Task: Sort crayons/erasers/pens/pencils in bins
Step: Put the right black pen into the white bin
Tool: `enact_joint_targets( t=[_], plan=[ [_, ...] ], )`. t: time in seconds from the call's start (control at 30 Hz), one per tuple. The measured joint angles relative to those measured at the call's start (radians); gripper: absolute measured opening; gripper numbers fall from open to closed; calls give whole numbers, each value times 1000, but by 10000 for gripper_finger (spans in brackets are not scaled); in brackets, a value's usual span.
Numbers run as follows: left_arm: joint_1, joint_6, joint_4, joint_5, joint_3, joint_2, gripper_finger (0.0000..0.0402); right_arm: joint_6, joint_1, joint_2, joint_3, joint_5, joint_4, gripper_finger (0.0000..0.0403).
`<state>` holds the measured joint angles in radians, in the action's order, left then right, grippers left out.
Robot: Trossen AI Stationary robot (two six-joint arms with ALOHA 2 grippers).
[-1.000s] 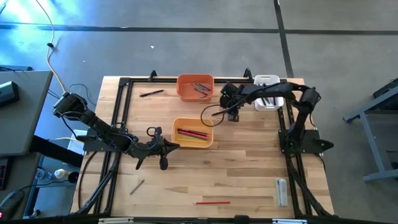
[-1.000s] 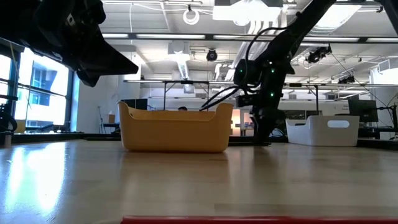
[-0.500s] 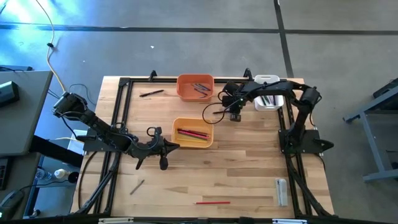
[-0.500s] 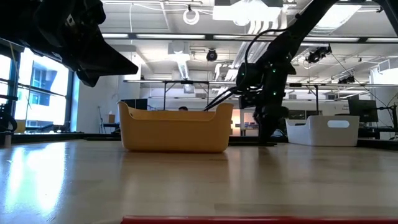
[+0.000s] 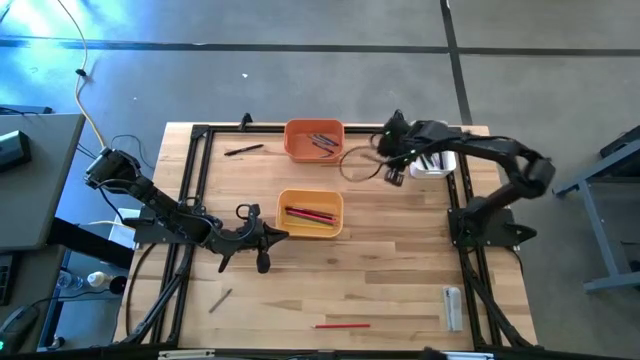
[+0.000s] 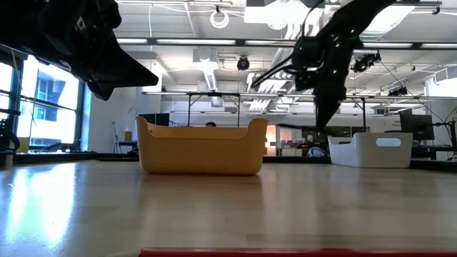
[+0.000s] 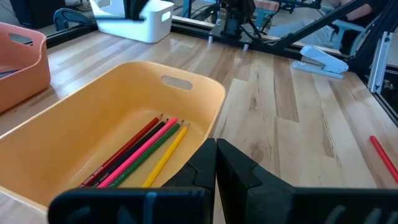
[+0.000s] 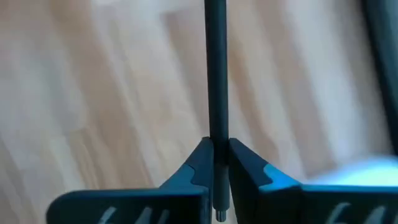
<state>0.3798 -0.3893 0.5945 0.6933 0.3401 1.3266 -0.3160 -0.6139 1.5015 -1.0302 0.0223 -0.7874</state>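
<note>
A dark pen [image 8: 216,74] is pinched between my right gripper [image 8: 216,163] fingers, standing straight out past the tips, with its small metal end showing just behind them. The wood of the table [image 5: 400,270] lies blurred beneath it. From above, that gripper [image 5: 393,172] hangs over the far side of the table, between the orange bin [image 5: 314,140] and the white bin [image 5: 432,160], close beside the white one. From table level it is raised well clear of the wood, higher than the white bin's [image 6: 370,150] rim.

The orange bin holds a few thin sticks, too small to tell apart. The white bin has some dark sticks in it, partly hidden by my arm. The yellow bin [image 5: 310,212] sits nearer the table's middle and holds pencils [image 7: 140,155]: red, dark, pink, green and yellow, lying side by side along its floor.

Loose pieces lie elsewhere: a black pen [image 5: 244,150] near the far left corner, a grey stick [image 5: 220,299] toward the near left, and a red pencil [image 5: 342,325] near the front edge. A stapler [image 5: 453,305] lies by the right frame rail.

My left gripper [image 5: 262,240] waits raised just beside the yellow bin's near left corner, fingers [image 7: 242,171] pressed together on nothing.
</note>
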Motion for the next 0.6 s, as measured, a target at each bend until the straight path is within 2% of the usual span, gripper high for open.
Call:
enact_joint_targets(
  t=[0.23, 0.43, 0.6],
  plan=[
    [0, -2, 0, 0, 0, 0, 0, 258, -187, -144, -1, -182, -103, 12],
    [0, -11, 0, 2, 0, 0, 0, 371, -363, -114, -1, -249, -90, 12],
    [0, -11, -3, 3, -1, 11, 0, 403, -409, -53, -1, -253, -38, 12]
  ],
)
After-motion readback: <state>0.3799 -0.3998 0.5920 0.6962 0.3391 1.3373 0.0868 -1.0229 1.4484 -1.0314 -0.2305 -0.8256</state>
